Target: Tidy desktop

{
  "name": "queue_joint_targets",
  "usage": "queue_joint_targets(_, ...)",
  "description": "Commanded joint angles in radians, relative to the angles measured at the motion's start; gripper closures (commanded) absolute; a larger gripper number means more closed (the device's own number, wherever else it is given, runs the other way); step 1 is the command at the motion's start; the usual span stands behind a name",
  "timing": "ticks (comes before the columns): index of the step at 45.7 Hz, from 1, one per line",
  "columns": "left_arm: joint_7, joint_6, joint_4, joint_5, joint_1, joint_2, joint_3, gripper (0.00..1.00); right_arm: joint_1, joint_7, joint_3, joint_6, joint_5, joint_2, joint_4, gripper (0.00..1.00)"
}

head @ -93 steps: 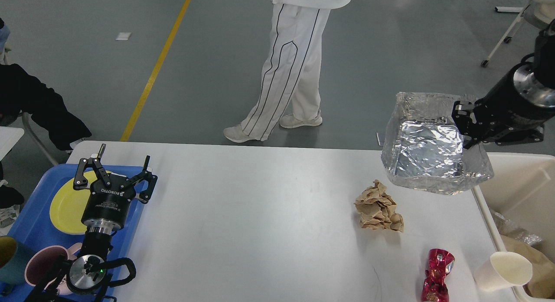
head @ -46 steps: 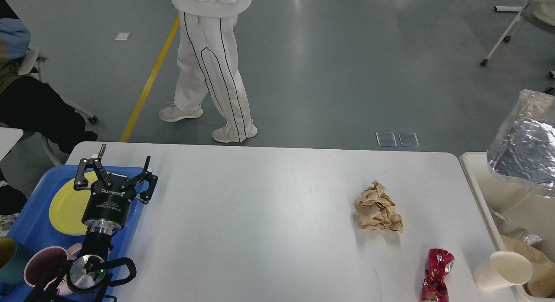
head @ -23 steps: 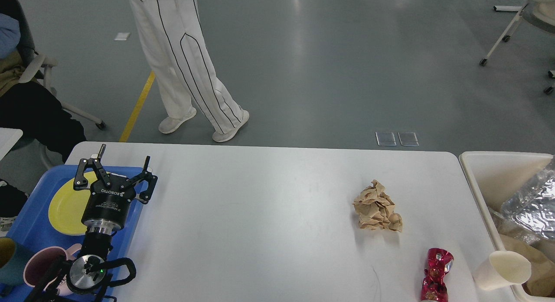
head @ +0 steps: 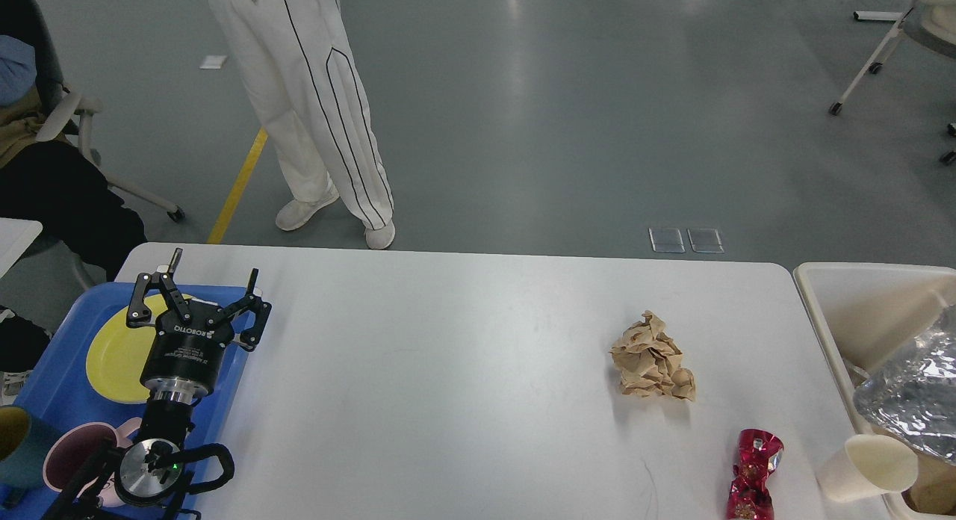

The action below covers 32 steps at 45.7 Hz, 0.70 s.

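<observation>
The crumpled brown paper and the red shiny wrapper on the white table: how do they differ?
The crumpled brown paper is dull, tan and balled into a rough lump; the red wrapper is glossy, metallic and long, pinched at its middle. The brown paper lies farther from the robot, the red wrapper at the near edge, beside the paper cup. Both rest loose on the desktop, touched by neither gripper.

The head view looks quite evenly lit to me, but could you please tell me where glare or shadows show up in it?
Head view: soft overhead lighting, sharp throughout. Pale glare patches lie on the grey floor; bright reflections flare on the crumpled foil tray in the beige bin. The crumpled brown paper and red wrapper cast only faint, short shadows on the desktop.
</observation>
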Motion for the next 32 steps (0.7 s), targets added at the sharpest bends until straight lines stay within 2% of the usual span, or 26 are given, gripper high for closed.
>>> queue_joint_targets(1, -0.001, 0.0, 0.0, 0.0, 0.0, 0.0, 0.0, 0.04, -0.016, -0.013, 0.002, -0.005, 0.0, 0.001, 0.0, 1.0)
queue_joint_targets(24, 0.001, 0.0, 0.001, -0.001, -0.001, 0.0, 0.0, 0.04, -0.072, -0.034, -0.002, -0.028, 0.0, 0.033, 0.0, 1.0)
queue_joint_targets(25, 0.001, 0.0, 0.0, 0.0, 0.0, 0.0, 0.0, 0.04, -0.075, -0.034, -0.002, -0.04, 0.0, 0.035, 0.0, 0.96)
queue_joint_targets(30, 0.001, 0.0, 0.0, 0.0, 0.0, 0.0, 0.0, 0.04, -0.089, -0.03, -0.004, -0.129, -0.002, 0.05, 0.0, 0.34)
queue_joint_targets(31, 0.001, 0.0, 0.001, -0.001, 0.0, 0.0, 0.0, 0.04, -0.09, -0.03, -0.004, -0.149, -0.002, 0.057, 0.0, 0.26)
queue_joint_targets(32, 0.001, 0.0, 0.0, 0.0, -0.001, 0.0, 0.0, 0.04, -0.092, -0.03, -0.004, -0.166, -0.002, 0.062, 0.0, 0.23)
